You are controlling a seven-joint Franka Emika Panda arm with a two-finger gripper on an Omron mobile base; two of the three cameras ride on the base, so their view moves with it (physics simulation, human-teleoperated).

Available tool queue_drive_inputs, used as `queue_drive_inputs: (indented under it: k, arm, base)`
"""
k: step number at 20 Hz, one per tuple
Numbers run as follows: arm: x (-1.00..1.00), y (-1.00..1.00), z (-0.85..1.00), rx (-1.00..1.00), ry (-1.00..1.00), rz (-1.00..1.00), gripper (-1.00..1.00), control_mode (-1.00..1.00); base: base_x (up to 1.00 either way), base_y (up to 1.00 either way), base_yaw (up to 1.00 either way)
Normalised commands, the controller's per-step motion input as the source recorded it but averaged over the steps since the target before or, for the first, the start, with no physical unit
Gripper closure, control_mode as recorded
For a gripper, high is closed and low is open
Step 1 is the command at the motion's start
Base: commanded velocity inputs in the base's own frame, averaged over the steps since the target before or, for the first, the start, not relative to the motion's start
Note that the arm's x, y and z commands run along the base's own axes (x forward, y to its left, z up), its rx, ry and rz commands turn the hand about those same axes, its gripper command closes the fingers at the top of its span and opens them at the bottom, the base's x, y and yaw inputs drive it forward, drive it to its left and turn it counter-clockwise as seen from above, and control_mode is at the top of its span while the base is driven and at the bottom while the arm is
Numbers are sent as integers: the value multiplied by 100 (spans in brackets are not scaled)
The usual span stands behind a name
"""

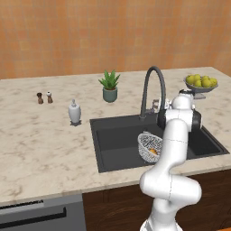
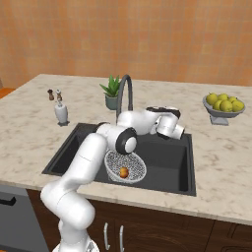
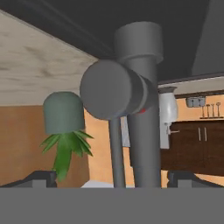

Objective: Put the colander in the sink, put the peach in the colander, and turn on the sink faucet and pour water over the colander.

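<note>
The wire-mesh colander (image 1: 147, 145) (image 2: 129, 163) lies in the dark sink (image 1: 118, 143) (image 2: 170, 162), near its front. The orange peach (image 1: 154, 152) (image 2: 123, 172) rests inside it. Behind the basin rises the gooseneck faucet (image 1: 153, 76) (image 2: 126, 87). No water shows at the spout. My arm reaches over the sink, with the hand close to the faucet's base. The rolled hand view shows the faucet's stem (image 3: 142, 118) and its round side lever (image 3: 111, 89) very near. My gripper (image 3: 113, 178) is open; its fingertips (image 3: 41, 177) stand wide apart on either side of the stem, holding nothing.
On the counter stand a potted plant (image 1: 109, 92), a white soap dispenser (image 1: 74, 113), two small shakers (image 1: 44, 97) and a grey footed bowl of lemons (image 1: 200, 83) at the far right. An appliance front (image 1: 40, 216) sits below the counter at left.
</note>
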Motion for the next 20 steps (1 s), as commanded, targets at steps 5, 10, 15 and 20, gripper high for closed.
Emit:
queue_drive_inputs:
  k: [5,10,15,20]
  arm:
    - [21,0,-25,0,0,0,-100,-100]
    - [7,11,-21,0,0,-3,100,-100]
    - [0,33,8,0,0,-19,100,-100]
    - [12,44,4,0,-2,-31,100,-100]
  base:
    - [0,0,0]
    - [0,0,0]
    - [0,0,0]
    - [0,0,0]
